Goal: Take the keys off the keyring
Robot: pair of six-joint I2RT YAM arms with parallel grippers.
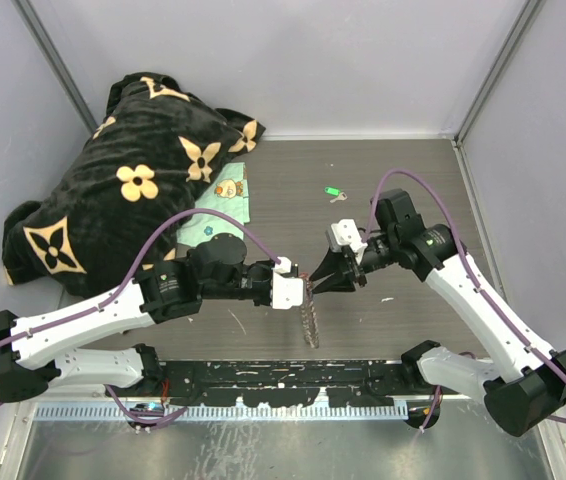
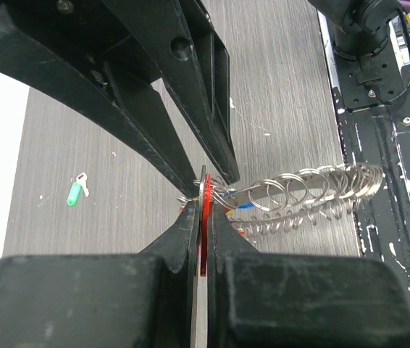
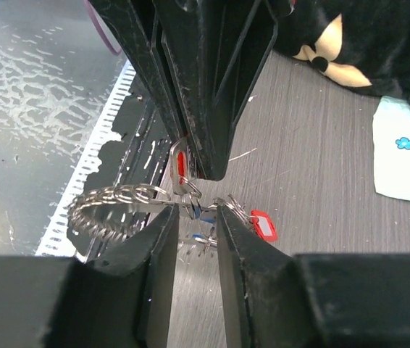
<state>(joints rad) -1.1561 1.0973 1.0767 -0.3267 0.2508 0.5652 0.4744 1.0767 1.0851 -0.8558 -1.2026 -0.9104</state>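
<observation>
Left gripper (image 2: 203, 209): clamped tight on a red key tag (image 2: 203, 246) at the top end of the keyring (image 2: 314, 192). Keyring: hangs down from that grip over the surface (image 1: 413, 190). Right gripper (image 3: 194, 212): jaws partly apart at the keyring's same end; cannot tell whether it grips. One green-tagged key (image 1: 333, 192) lies on the surface, well beyond the keyring.

Up high, right gripper (image 3: 195, 212), fingers a little apart, with the loopy keyring (image 3: 118, 194) just beside. Just as high, left gripper (image 3: 188, 164) pinching a red key (image 3: 180, 161). Another red tag (image 3: 261, 224) close by.
</observation>
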